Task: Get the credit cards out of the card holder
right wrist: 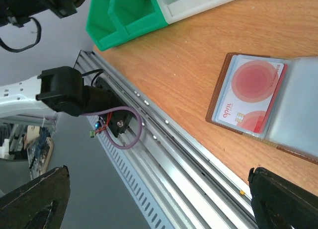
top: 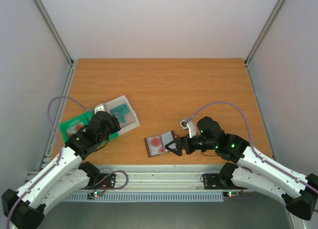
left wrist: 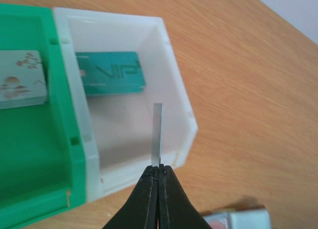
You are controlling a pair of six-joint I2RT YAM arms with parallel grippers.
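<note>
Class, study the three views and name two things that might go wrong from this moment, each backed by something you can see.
1. The left claw pinches a card by one end only, edge-on over the white box; it may twist or slip and land off-target rather than beside the teal card.
2. The card holder lies open near the table's front rail, with the right claw open beside it; tugging the red-circled card might drag the holder along.

The wooden table [top: 198, 90] carries 3 things: a green tray [left wrist: 30, 154], an adjoining white box [left wrist: 124, 134] and the open card holder [right wrist: 298, 100].
</note>
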